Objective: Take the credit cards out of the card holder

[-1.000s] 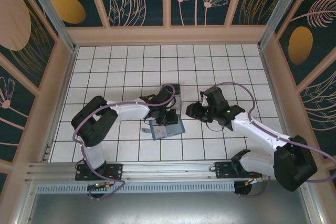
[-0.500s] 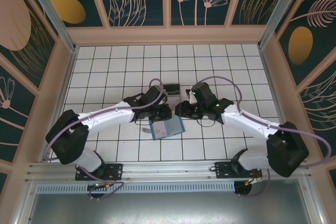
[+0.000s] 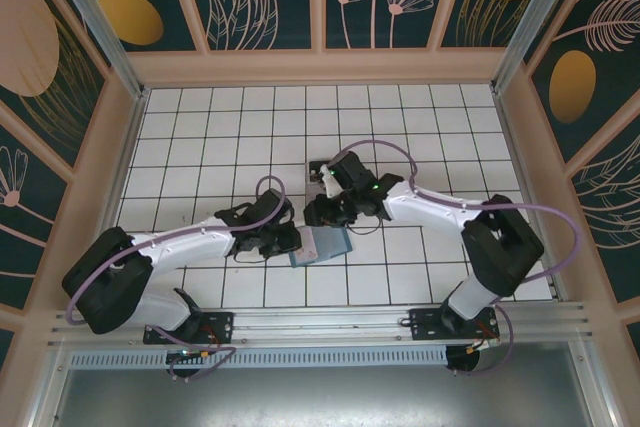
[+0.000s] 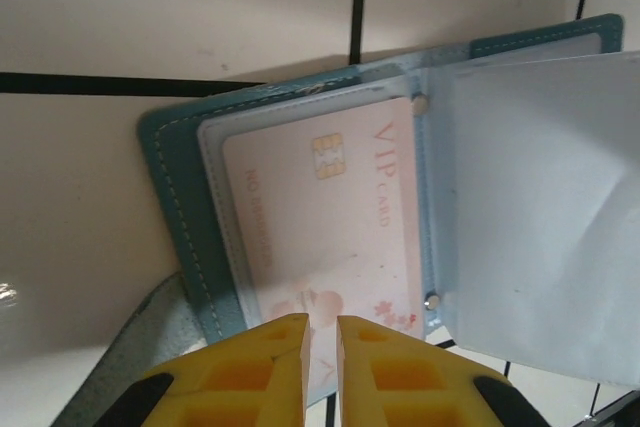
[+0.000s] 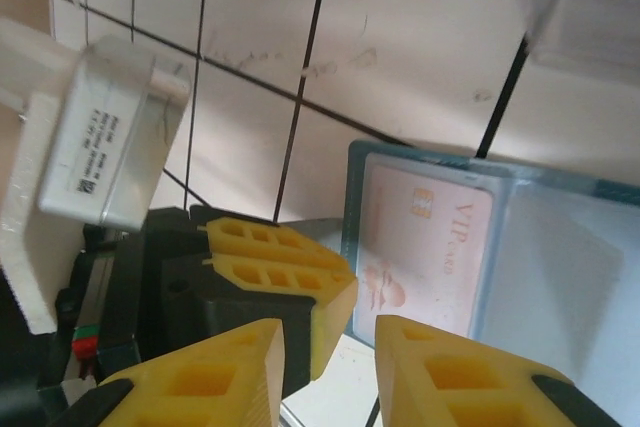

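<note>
The teal card holder (image 3: 325, 245) lies open and flat on the tiles. A pale pink credit card (image 4: 330, 217) marked VIP sits in its clear inner slot, also seen as the card (image 5: 425, 247) in the right wrist view. A pale sleeve (image 4: 540, 217) covers the other half. My left gripper (image 4: 320, 325) is shut to a thin slit with nothing in it. Its fingertips (image 5: 335, 287) rest at the holder's left edge. My right gripper (image 5: 330, 337) hangs open just above that same edge, over the left fingers, holding nothing. From above, the left gripper (image 3: 288, 239) and the right gripper (image 3: 316, 212) nearly meet.
A clear plastic box (image 3: 325, 172) stands one tile behind the holder, close to the right arm's wrist. The left arm's wrist and camera housing (image 5: 105, 142) sit immediately left of the right gripper. Wooden walls (image 3: 320, 67) ring the tiled floor.
The right gripper has swung left from beside the holder to its left edge, and its jaws have narrowed. The left arm has drawn back to the left and its gripper has slid toward the holder's left edge.
</note>
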`<move>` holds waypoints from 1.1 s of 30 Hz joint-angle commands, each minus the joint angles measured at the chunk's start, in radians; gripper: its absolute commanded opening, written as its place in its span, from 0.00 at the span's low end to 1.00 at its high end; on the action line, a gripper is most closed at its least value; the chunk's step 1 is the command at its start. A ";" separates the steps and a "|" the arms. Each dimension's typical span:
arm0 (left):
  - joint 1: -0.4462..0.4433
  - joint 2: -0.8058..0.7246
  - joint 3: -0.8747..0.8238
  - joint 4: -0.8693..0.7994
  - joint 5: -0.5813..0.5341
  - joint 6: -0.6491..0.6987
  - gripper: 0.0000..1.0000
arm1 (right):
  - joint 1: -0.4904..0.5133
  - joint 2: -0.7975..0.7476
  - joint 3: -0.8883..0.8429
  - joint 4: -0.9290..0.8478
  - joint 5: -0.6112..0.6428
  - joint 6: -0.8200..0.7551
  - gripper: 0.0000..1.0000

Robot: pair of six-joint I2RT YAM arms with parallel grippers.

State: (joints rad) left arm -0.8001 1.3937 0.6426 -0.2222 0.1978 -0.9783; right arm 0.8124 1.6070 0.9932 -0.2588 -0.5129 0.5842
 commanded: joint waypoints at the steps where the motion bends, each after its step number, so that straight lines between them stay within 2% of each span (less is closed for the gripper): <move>1: 0.008 0.000 -0.026 0.059 0.014 -0.025 0.16 | 0.014 0.045 0.015 0.014 -0.067 0.002 0.29; 7: 0.019 0.000 -0.042 0.066 0.022 -0.018 0.16 | 0.024 0.110 0.011 0.003 -0.048 0.004 0.25; 14: 0.029 0.005 -0.046 0.066 0.026 -0.010 0.16 | 0.019 0.146 0.035 -0.115 0.100 -0.041 0.22; 23: 0.031 0.042 -0.020 0.072 0.026 -0.001 0.16 | 0.000 0.158 -0.073 0.104 -0.072 0.019 0.19; 33: 0.033 0.083 -0.012 0.025 -0.018 0.019 0.16 | -0.030 0.162 -0.132 0.131 -0.048 0.016 0.19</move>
State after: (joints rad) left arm -0.7742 1.4551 0.6159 -0.1608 0.2081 -0.9810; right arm 0.7918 1.7592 0.8814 -0.1474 -0.5671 0.5938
